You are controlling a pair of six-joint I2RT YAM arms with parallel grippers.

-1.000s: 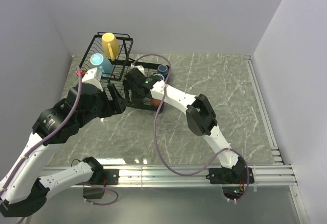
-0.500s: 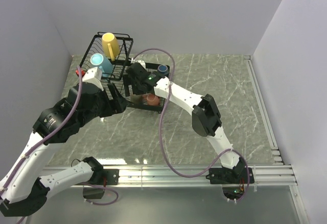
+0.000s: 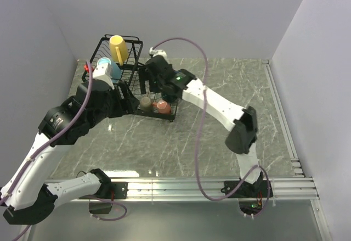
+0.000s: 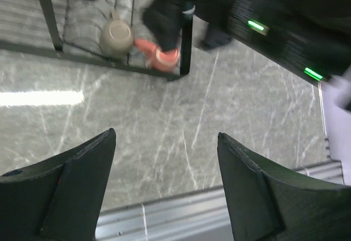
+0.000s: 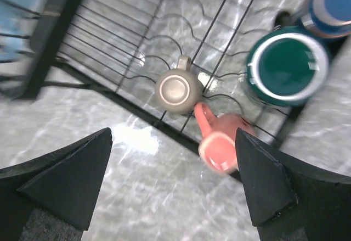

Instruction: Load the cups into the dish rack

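Six mugs are seen in the dish rack (image 5: 55, 38): the light blue mug (image 3: 104, 63) and yellow mug (image 3: 117, 48) in the raised basket, then the olive-brown mug (image 5: 178, 89), salmon-red mug (image 5: 220, 142), dark teal mug (image 5: 287, 64) and navy mug (image 5: 329, 2) on the flat tray. The left gripper (image 4: 164, 142) is spread and empty. The right gripper (image 5: 173, 136) is also spread and empty, and is judged nearer. The salmon-red mug lies at its 3 o'clock, handle toward 11 o'clock.

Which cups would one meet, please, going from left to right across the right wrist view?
olive-brown cup → salmon-red cup → dark teal cup → navy cup
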